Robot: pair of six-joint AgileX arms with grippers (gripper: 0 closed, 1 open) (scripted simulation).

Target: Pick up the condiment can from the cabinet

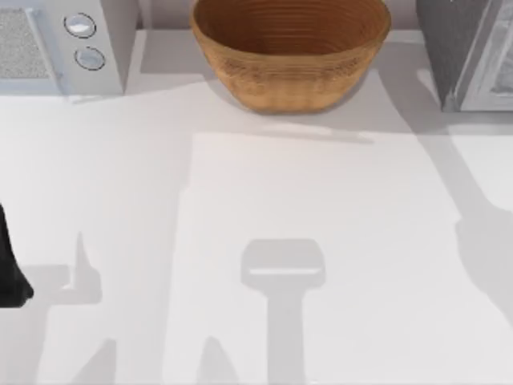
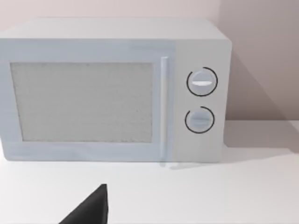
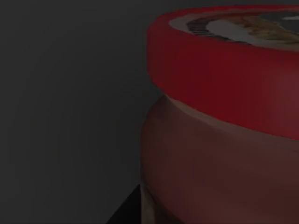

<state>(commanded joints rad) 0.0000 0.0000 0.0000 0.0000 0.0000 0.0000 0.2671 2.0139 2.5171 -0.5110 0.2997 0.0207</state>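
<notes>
At the desk's [image 1: 240, 241] left edge the left arm [image 1: 12, 269] sits parked, a microwave [image 2: 112, 88] before it – right of it, the wicker basket [image 1: 290, 50]; the condiment can [image 3: 224, 116], emblem unreadable, looms against the right end effector – grip: cannot tell

a wicker basket [image 1: 290, 50] stands between a microwave [image 1: 60, 44] and a cabinet [image 1: 469, 52].

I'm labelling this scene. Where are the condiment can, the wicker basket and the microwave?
condiment can [image 3: 224, 70]: right wrist view, side of its red lid.
wicker basket [image 1: 292, 80]: top view, front outer wall.
microwave [image 2: 81, 102]: left wrist view, door window.
</notes>
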